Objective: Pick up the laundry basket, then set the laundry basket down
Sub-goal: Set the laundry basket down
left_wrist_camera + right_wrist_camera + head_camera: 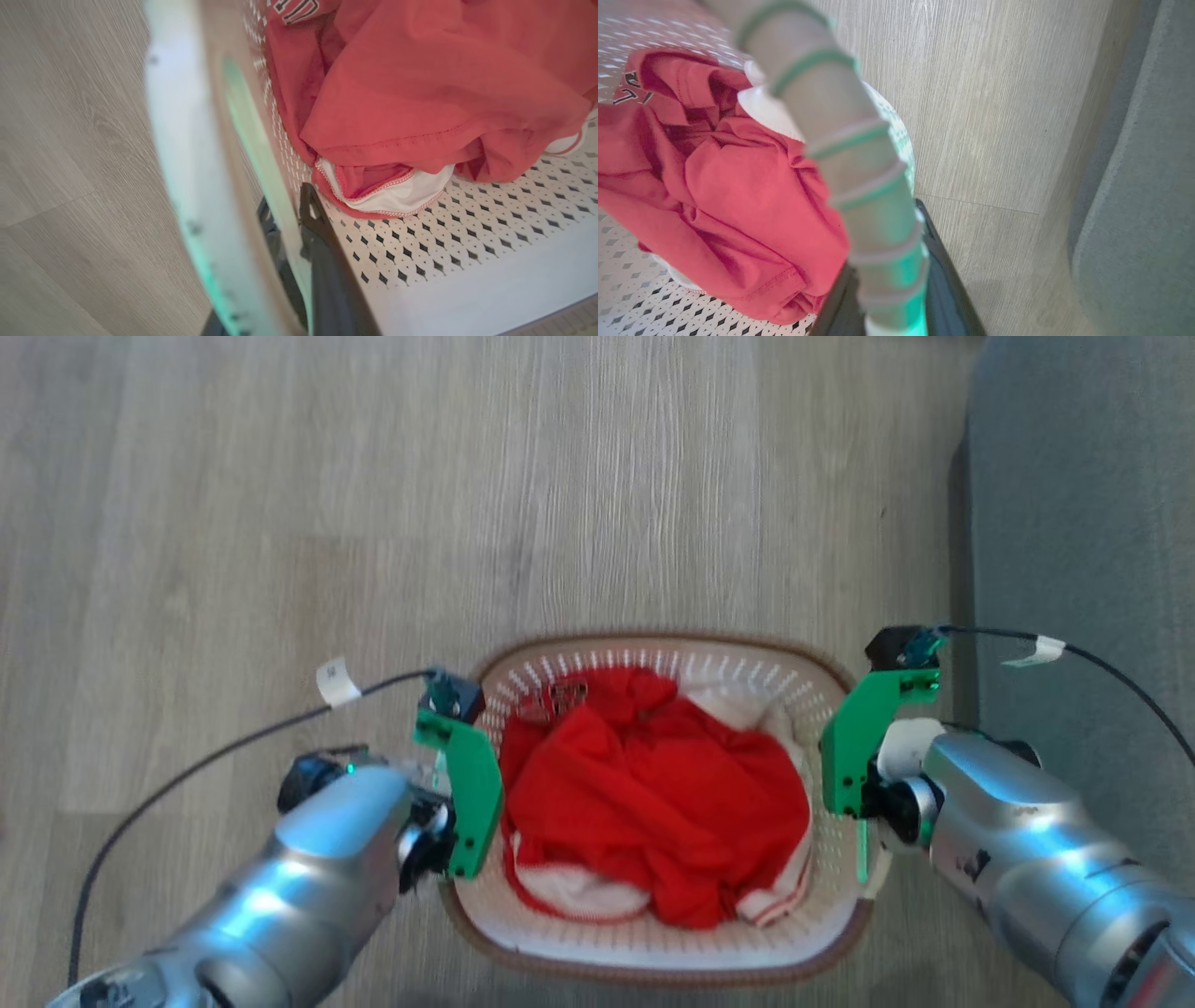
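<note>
Fingers of both end effectors are hidden from you in the head view: the left end effector point(473, 823) and the right end effector point(854, 789) each sit under a green bracket point(464, 782) at a short end of the laundry basket point(653, 954), so you cannot tell their opening there. Count one basket, two silver arms, two green brackets and two black cables, each cable with a white tag. The basket lies between the two end effectors over the wood floor point(280, 523), with a grey surface point(1083, 523) just to its right; whether it rests on the floor or hangs clear you cannot tell. Red clothes point(653, 784) with white pieces fill it. In the left wrist view, the left end effector point(285, 201) is pinching the basket's side: one dark finger point(322, 254) lies inside against the perforated wall, the other shows outside behind the blurred rim point(187, 140), with the rim between them. One red garment point(420, 84) and a white, red-stitched piece lie just beside the inner finger on the basket's bottom point(467, 242). In the right wrist view, the right end effector point(888, 242) is likewise clamped across the ridged rim point(840, 126), one dark finger to each side, red cloth point(738, 200) touching the inner one.
</note>
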Tool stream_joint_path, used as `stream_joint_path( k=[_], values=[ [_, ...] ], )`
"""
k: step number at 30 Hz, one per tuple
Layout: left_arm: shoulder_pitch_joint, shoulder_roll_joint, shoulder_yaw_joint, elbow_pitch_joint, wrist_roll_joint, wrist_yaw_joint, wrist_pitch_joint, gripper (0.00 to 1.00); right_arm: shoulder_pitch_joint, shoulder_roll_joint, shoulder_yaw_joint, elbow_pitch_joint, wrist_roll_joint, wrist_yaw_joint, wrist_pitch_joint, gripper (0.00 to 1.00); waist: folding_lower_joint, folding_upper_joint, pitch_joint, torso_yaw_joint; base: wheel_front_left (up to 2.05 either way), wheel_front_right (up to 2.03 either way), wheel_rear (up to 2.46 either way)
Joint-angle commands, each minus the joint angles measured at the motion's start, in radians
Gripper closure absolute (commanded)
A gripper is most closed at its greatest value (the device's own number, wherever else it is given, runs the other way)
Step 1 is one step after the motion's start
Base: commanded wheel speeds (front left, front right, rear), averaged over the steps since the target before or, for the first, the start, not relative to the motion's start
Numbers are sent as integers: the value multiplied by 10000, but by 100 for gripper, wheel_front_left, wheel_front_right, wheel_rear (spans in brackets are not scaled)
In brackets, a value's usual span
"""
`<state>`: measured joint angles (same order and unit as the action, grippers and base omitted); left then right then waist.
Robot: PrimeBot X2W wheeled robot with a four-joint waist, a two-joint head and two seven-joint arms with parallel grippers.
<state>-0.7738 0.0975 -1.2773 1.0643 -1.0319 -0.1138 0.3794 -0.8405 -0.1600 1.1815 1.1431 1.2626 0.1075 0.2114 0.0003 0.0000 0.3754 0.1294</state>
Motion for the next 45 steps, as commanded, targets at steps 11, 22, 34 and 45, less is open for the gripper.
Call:
stream_joint_path(
  k=[11,22,34,45],
  values=[
    [-1163,-438,50,401,523,-168,-1284,100,-647,544,53,27,-252,232,-1491,100,-3,0,2495,-311,0,0,0],
    [-2013,-470,39,511,567,-157,-1976,100,-1480,789,45,569,-455,232,-2402,100,-3,0,3980,-383,0,0,0],
    [-2482,-472,34,76,246,-5,-2205,100,-2543,836,176,1063,-802,232,-2842,100,-3,0,4868,-205,0,0,0],
    [-2525,-472,5,-54,229,245,-2541,100,-2622,917,243,1249,-833,232,-2790,100,-3,0,5126,-176,0,0,0]
  ],
)
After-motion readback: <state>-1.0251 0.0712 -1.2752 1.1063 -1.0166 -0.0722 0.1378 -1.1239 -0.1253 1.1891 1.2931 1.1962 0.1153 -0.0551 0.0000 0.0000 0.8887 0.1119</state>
